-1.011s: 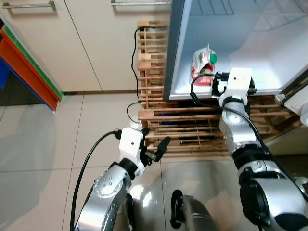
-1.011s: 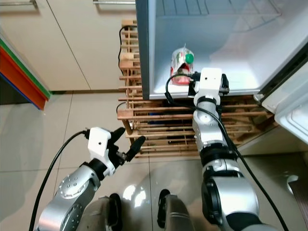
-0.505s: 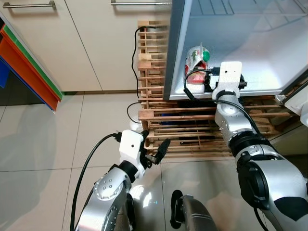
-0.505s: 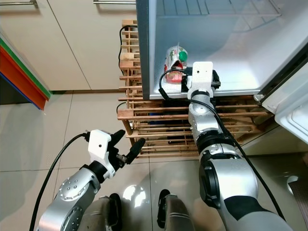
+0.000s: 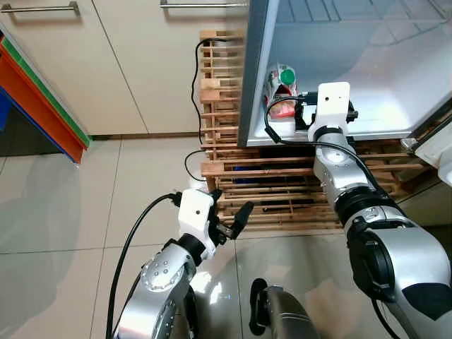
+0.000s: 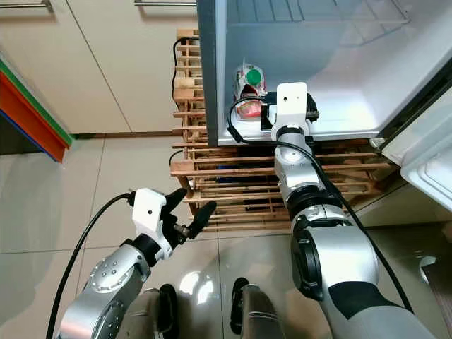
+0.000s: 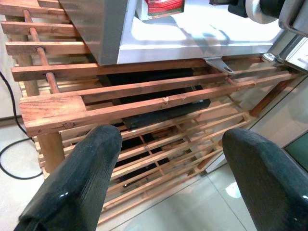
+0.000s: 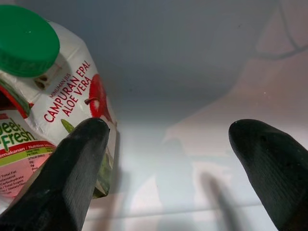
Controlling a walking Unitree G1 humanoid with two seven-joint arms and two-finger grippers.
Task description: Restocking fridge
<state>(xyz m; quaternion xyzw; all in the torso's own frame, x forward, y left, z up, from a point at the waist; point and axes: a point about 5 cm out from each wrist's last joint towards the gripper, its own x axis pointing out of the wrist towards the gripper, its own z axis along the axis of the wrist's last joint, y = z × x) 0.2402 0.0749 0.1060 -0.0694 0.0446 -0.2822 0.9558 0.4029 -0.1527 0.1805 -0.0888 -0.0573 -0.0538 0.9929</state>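
A white juice carton [image 5: 280, 95] with a green cap [image 8: 26, 38] and red print stands on the fridge floor [image 5: 385, 85], close to the left wall. My right gripper [image 8: 168, 139] reaches in over the fridge's front edge and is open, its fingers spread wide. One finger [image 8: 72, 178] lies against the carton's side, and nothing sits between the two. My left gripper [image 5: 229, 213] hangs low over the tiled floor, open and holding nothing, in front of the wooden rack [image 7: 96, 103].
The fridge stands on a slatted wooden rack [image 5: 282, 183]. A black cable [image 5: 194, 92] runs down beside it. Beige cabinets [image 5: 141, 56] are behind, a coloured stack [image 5: 42, 99] at the left, and the open fridge door [image 5: 434, 145] at the right.
My right gripper and the carton have shifted left along the fridge floor toward the left wall. The left arm has barely moved.
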